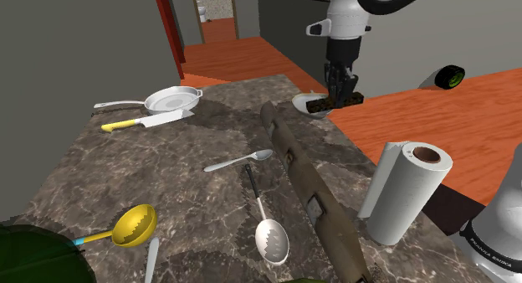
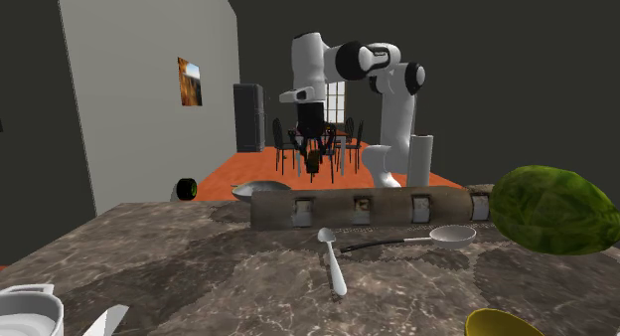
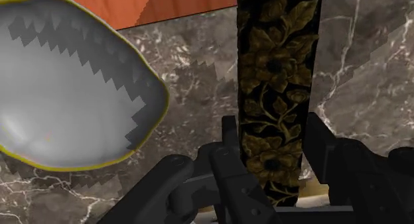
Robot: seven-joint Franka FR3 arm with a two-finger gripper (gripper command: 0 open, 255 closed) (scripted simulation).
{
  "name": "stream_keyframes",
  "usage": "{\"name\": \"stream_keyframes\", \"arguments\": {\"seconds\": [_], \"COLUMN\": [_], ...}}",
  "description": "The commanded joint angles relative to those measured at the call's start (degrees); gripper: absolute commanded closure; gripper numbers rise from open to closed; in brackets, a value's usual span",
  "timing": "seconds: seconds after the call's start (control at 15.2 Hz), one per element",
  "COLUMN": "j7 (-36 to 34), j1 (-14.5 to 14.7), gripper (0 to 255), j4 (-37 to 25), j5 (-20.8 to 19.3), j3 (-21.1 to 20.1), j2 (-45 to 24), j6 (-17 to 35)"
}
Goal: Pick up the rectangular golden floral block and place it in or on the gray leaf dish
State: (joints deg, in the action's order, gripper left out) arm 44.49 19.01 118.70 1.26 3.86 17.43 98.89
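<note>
At the shoulder view's left, a dark green rounded thing (image 1: 33,256) sits at the near corner of the counter (image 1: 192,198), with a yellow ladle (image 1: 134,225) just beside it. Further back, a yellow-handled knife (image 1: 144,120) and a white pan (image 1: 173,99) lie close together. Toward the middle are a silver spoon (image 1: 240,162) and a slotted spoon (image 1: 269,233). Next to them, a long brown bar (image 1: 314,193) runs from the far part of the marble-patterned top to its near edge.

Right of the bar's far end, at the counter's far edge, rests the gray leaf dish (image 1: 308,102). The hand (image 1: 343,93) hangs from the white arm (image 1: 351,22) just at the dish's right side, pinching the golden floral block (image 1: 347,98) at its fingertips. From here I cannot tell whether the block touches the dish's rim.

In the wrist view the block (image 3: 277,77) runs straight out from the hand (image 3: 272,123). A black finger (image 3: 229,140) presses against each of its long sides. The dish (image 3: 66,90), gray with a smooth yellow-edged rim, lies beside the block, and a strip of counter shows between them.

Further right in the shoulder view, a paper towel roll (image 1: 410,193) stands upright near the stand (image 1: 502,231). A black wheel (image 1: 452,76) lies on the orange floor beyond.
</note>
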Motion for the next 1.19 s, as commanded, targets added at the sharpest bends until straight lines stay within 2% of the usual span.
{"name": "stream_keyframes", "arguments": {"seconds": [0.0,0.73,1.12], "j7": [2.5,13.8,13.9], "j1": [-0.9,-5.6,-5.6], "gripper": [255,255,255], "j4": [-3.6,-25.8,-20.9], "j5": [-0.3,1.5,1.4], "j3": [1.6,7.9,7.8], "j2": [-3.3,-22.3,-22.1], "j6": [-0.3,-4.1,0.6]}}
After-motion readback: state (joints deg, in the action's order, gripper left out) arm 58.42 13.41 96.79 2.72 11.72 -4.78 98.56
